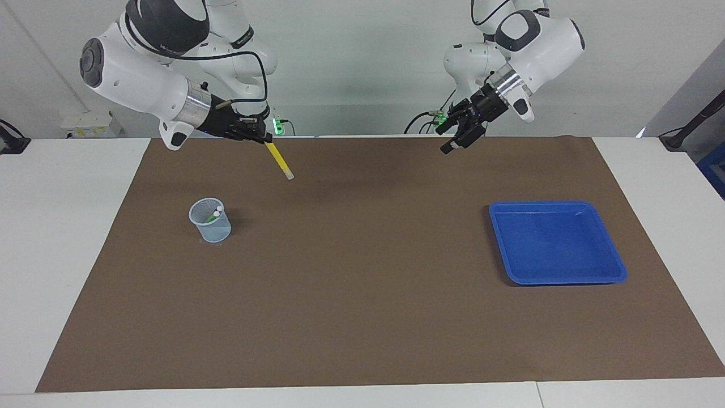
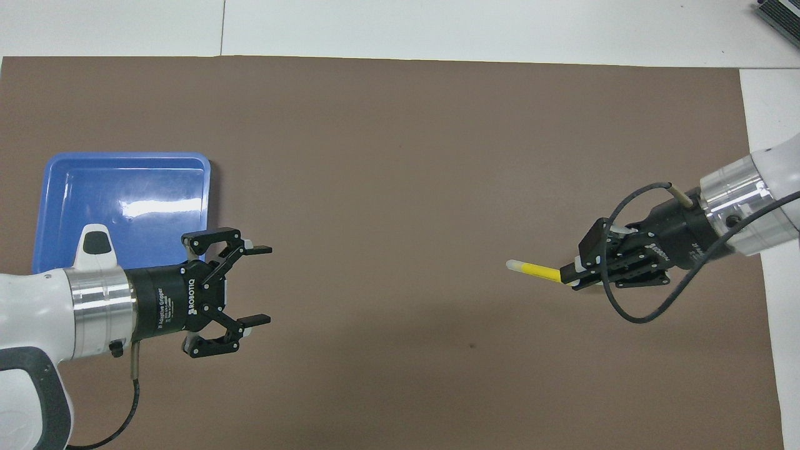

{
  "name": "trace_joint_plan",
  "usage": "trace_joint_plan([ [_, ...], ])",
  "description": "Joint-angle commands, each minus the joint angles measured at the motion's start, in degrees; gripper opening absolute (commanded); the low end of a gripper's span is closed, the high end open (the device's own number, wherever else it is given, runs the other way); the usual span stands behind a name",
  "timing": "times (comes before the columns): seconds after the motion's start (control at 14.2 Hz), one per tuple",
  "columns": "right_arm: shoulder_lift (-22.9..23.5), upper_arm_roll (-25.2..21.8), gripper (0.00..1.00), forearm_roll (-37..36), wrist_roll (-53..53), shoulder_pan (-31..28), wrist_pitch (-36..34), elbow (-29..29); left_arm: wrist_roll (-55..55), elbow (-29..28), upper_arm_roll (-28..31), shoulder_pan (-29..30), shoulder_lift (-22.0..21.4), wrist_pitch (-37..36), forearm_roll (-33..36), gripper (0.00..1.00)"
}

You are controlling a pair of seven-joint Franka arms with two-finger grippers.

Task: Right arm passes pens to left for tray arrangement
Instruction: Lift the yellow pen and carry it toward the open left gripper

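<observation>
Right gripper (image 1: 261, 137) was clamped on the yellow pen (image 1: 278, 160), held in the air over the brown mat (image 1: 362, 294), pale end pointing down toward the middle. Left gripper (image 2: 256, 285) hung over the mat beside the blue tray (image 1: 558, 243), its fingers wide apart and holding nothing. One mesh cup (image 1: 209, 221) held a green pen (image 1: 212, 216); a second pale tip showed, its colour hidden.
</observation>
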Motion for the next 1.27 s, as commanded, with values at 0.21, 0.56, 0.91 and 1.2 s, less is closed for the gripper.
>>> trace_joint_plan([
  [0.21,-4.11,6.99,0.00,17.17,16.24,-0.30,17.90,-9.56,-10.08,-0.98,-0.84,-9.56,0.14,8.23,-3.99,1.00],
  [0.56,-4.47,9.38,0.00,26.94,18.82,5.49,29.59,-14.30,-11.76,-0.98,-0.75,-15.03,1.64,19.15,-11.36,1.00],
  [0.91,-3.15,9.38,0.00,32.15,23.38,15.69,45.69,-14.49,-11.24,-0.37,-0.75,-16.86,4.45,25.74,-16.46,1.00],
  [1.2,-2.98,9.38,0.00,32.15,23.39,15.70,45.70,-14.49,-8.43,1.30,-0.75,-16.87,7.35,26.98,-17.88,1.00],
])
